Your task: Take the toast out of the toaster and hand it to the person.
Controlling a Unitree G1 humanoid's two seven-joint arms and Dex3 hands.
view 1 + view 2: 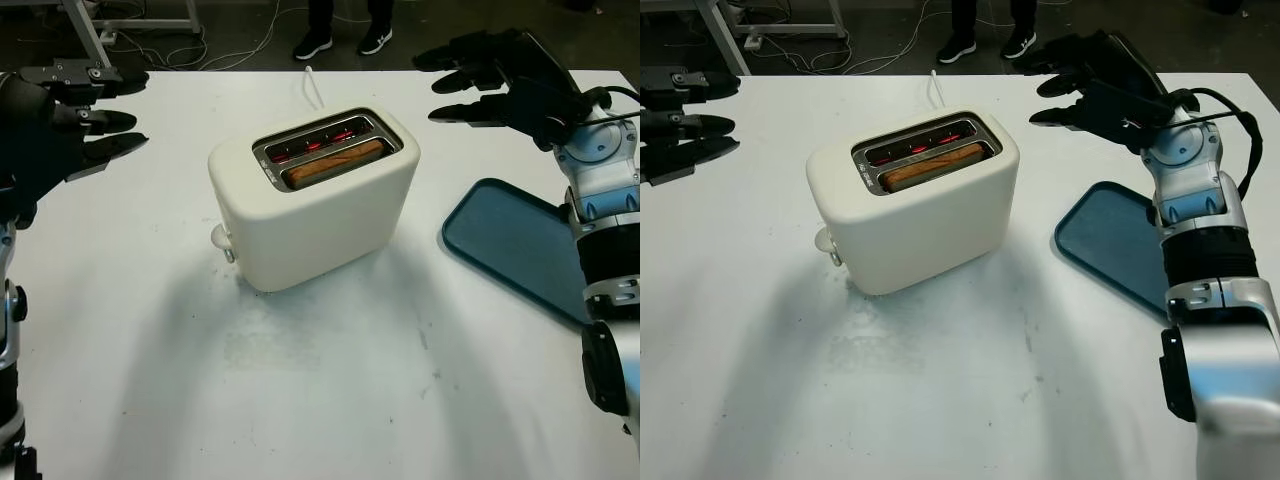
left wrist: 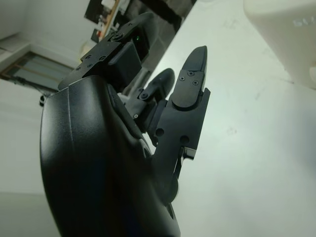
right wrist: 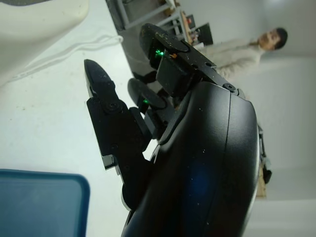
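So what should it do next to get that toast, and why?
Probably bring the right hand over the toaster and down toward the toast. The toast sits in the near slot, sunk below its rim, and both hands are open and off to the sides, the left hand no nearer.

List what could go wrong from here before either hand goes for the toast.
1. The far slot glows red, so the toaster looks live; fingers dipping in beside the toast could meet hot elements.
2. The toast doesn't clear its slot, offering little to grip; a pinch might crumble it or slip.
3. The toaster stands loose on the table; with the left hand and right hand both open and away, pulling could lift or tip it.
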